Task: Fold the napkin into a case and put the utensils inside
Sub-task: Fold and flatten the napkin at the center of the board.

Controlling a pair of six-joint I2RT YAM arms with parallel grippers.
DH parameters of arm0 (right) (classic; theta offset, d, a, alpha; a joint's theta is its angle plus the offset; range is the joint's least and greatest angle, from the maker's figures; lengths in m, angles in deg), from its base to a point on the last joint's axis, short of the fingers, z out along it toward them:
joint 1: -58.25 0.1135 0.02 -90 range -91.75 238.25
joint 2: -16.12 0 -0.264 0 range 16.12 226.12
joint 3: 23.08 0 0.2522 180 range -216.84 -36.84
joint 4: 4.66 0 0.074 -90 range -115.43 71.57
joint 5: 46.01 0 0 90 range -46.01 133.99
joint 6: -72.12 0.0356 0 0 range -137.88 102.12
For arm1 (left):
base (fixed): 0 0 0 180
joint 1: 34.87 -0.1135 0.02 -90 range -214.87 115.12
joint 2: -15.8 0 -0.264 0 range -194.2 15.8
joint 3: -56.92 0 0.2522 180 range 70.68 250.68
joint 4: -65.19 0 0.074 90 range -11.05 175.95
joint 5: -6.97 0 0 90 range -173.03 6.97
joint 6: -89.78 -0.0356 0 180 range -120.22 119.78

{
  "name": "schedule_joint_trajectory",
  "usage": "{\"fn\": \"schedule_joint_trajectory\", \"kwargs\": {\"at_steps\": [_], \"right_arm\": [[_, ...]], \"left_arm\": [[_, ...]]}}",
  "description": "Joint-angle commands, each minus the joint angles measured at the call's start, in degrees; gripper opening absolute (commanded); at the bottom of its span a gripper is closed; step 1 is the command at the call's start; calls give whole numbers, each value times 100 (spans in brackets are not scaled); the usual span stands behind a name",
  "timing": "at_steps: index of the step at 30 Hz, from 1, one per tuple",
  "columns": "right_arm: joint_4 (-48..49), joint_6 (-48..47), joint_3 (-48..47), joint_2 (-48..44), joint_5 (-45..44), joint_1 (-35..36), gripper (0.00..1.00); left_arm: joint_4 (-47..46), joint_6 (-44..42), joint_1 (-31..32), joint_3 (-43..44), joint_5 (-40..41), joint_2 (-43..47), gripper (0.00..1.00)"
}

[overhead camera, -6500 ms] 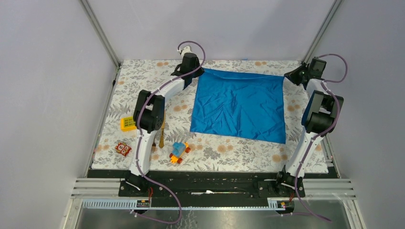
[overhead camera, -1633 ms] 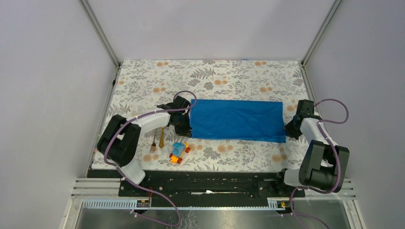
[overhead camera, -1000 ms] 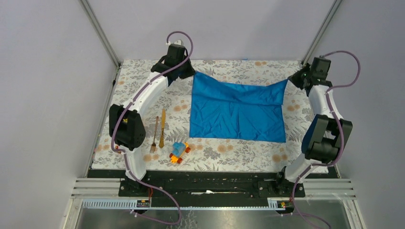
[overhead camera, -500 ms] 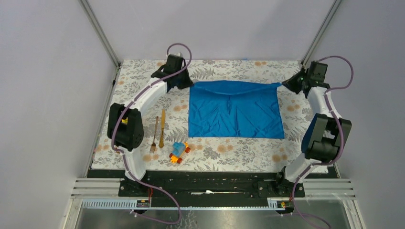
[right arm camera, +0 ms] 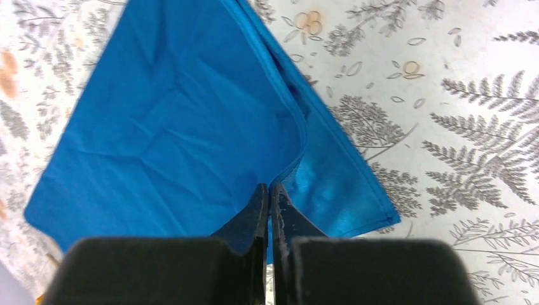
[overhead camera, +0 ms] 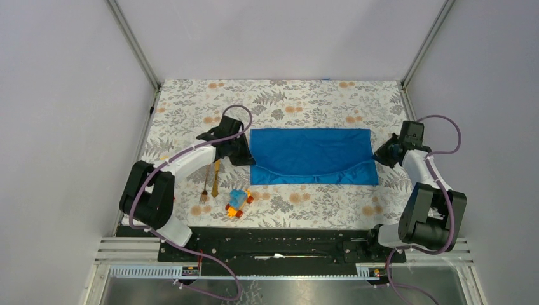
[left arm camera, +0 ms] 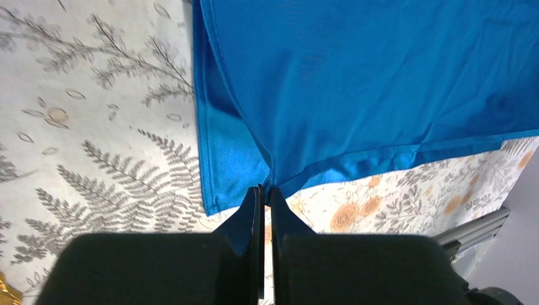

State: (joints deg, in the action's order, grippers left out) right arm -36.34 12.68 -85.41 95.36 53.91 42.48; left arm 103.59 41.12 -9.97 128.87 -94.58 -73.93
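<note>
**A:** Two hands are on the cloth. What is the state of each?

**B:** Left hand (left arm camera: 266,190): jaws pressed together, pinching the left corner of the napkin's (overhead camera: 311,152) upper layer. Right hand (right arm camera: 268,187): the same condition, pinching the right corner of that layer. Neither hand holds anything else.

**A:** Where does the napkin lie?

**B:** It lies on the table (overhead camera: 305,101), right of centre, stretched between the two hands. It is doubled over. The upper layer is drawn toward the near side and stops just short of the lower layer's edge. A strip of the lower layer shows along the near side and at both corners. Between the hands, the upper layer's edge sags slightly in the middle.

**A:** How far along is the job?

**B:** As I judge it, the first fold is nearly complete, but the corners are not yet set down or released. What remains is to lay the edge flat, let go, and fold further until a pocket forms. Then the pocket has to be loaded.

**A:** And the cutlery?

**B:** The fork (overhead camera: 204,187) and the knife (overhead camera: 216,181) lie side by side on the table. They are left of the napkin and apart from it, close to the left arm. A toy car (overhead camera: 238,203) sits just beside them, nearer the front edge.
</note>
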Motion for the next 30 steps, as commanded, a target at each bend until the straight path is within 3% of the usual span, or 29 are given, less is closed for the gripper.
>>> {"fn": "schedule_joint_trajectory", "kwargs": {"at_steps": [1,18,30], "right_arm": [[-62,-245,87,-90,-420,-33,0],[-431,-298,340,-628,-942,-162,0],[-470,-321,532,-739,-960,-232,0]], "left_arm": [[-408,172,201,-106,-161,96,0],[-180,291,483,-387,-15,558,0],[-240,336,602,-614,22,418,0]]}}
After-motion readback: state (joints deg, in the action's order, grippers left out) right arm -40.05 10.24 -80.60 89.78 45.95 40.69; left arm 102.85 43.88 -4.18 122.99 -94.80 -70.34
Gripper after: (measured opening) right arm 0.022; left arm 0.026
